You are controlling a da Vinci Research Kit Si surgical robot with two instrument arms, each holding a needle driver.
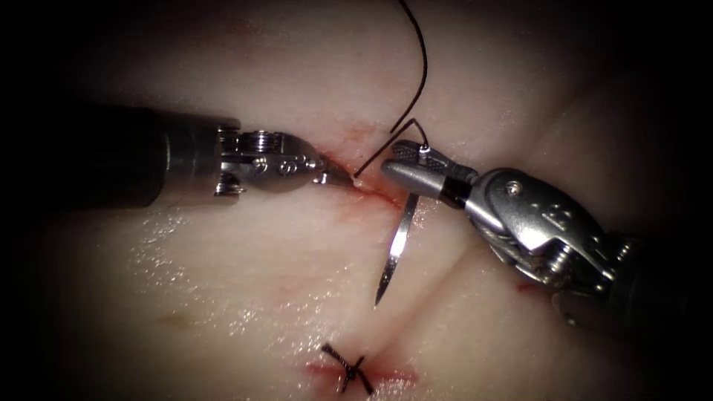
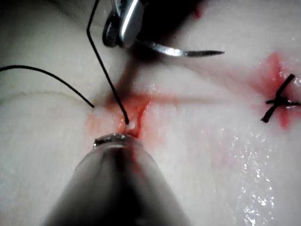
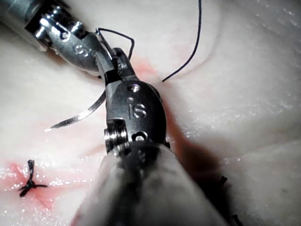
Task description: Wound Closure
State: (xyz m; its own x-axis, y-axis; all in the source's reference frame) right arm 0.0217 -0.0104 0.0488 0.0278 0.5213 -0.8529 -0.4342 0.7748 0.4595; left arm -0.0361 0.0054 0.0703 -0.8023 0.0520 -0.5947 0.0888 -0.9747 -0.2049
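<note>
Pale, glistening tissue (image 1: 223,297) carries the scene, with the cut (image 1: 371,189) running down its middle and red fluid (image 1: 356,137) staining its upper end.

At the cut's upper end the left tool (image 1: 338,176) comes in from the tissue's left edge, its jaws drawn together to a narrow point that rests at the red-stained lip of the cut. From the endoscope view it is not clear whether that point pinches anything. In the left wrist view the thread (image 2: 106,70) runs down into the tissue just in front of this tool's tip.

Just across the cut, the right tool (image 1: 407,160) reaches in from the tissue's right edge, with its jaws clamped on the needle (image 1: 394,252) near the thread end of its curve. The needle hangs free of the tissue, its body sweeping down from the jaws over the cut and its sharp point lying above the tissue on the left side of the cut. The right wrist view shows the same hold, with the needle (image 3: 75,117) curving out past the jaws.

Thread (image 1: 420,59) leaves the needle's end at the right jaws, bends, and runs down into the tissue by the left tool's tip; a separate stretch comes out of the tissue and climbs to its far edge.

Near the tissue's near edge, a finished dark knot (image 1: 347,369) sits across the cut in a patch of red fluid.
</note>
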